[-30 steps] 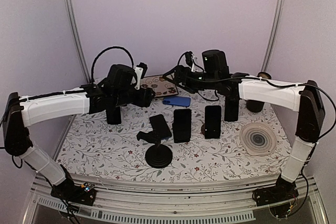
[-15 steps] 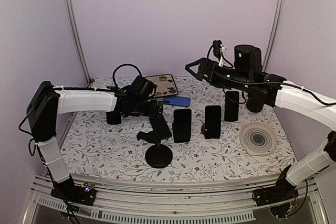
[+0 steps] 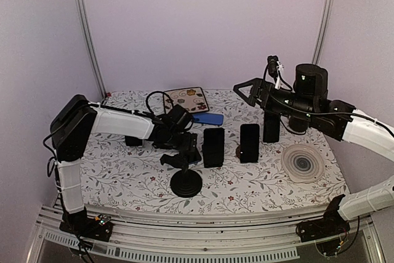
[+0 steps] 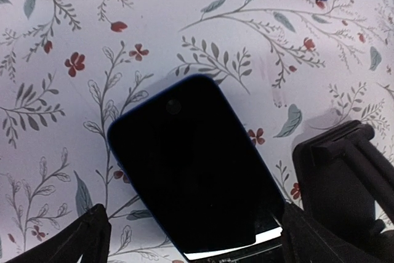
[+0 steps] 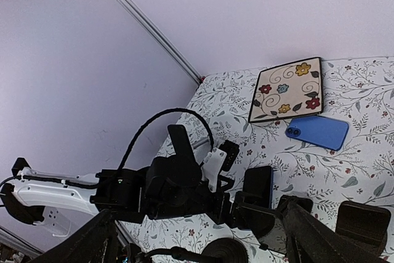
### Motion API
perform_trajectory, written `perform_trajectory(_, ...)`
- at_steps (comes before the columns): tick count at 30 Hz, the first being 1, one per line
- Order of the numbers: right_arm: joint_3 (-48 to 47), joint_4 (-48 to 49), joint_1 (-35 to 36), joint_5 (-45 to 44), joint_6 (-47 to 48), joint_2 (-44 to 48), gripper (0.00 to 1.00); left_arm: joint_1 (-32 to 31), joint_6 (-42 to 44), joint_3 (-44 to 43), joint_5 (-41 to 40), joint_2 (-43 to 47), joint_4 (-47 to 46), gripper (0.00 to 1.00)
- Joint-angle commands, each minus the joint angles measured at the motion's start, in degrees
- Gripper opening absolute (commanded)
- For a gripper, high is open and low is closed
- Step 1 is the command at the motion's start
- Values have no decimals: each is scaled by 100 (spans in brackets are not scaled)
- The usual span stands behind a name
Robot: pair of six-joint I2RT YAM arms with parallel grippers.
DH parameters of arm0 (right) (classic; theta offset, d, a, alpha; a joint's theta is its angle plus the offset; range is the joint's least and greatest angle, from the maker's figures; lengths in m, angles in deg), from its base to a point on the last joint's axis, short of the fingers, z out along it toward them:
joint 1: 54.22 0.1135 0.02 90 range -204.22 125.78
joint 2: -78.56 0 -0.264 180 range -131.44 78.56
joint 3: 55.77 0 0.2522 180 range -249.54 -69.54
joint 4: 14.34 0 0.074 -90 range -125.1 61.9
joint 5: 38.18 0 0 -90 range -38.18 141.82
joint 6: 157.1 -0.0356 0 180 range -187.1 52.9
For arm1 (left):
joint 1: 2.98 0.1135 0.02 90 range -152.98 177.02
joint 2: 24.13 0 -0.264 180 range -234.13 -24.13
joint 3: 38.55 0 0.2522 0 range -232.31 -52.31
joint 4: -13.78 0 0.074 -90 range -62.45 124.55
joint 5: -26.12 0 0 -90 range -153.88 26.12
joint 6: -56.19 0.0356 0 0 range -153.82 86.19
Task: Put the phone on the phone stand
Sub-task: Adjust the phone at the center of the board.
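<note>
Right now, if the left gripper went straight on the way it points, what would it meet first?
The dark-screened phone, dead ahead in the left wrist view; the left gripper has its open jaws flanking the phone's near end. Depth is unclear, but nothing seems to lie between them.

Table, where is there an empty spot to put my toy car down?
Bare cloth at the front left, beside the phone stand, and at the front between the stand and the round coaster. The middle row is crowded with upright phones.
</note>
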Motion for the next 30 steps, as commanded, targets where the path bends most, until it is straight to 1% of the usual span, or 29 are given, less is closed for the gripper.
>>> perform_trajectory(1, 210, -26, -3, -81, -58, 237, 95, -143, -163, -157, -107, -308, -10, 97)
perform_trajectory(13, 390, -6, -9, -49, -96, 316, 95, -220, -211, -333, -236, -705, 30, 97)
perform_trajectory(21, 417, 58, -5, -28, -92, 281, 95, -264, -217, -663, -445, -1009, 376, 97)
perform_trajectory(30, 442, 88, -4, -27, -75, 265, 95, -287, -101, -621, -863, -1046, 747, 97)
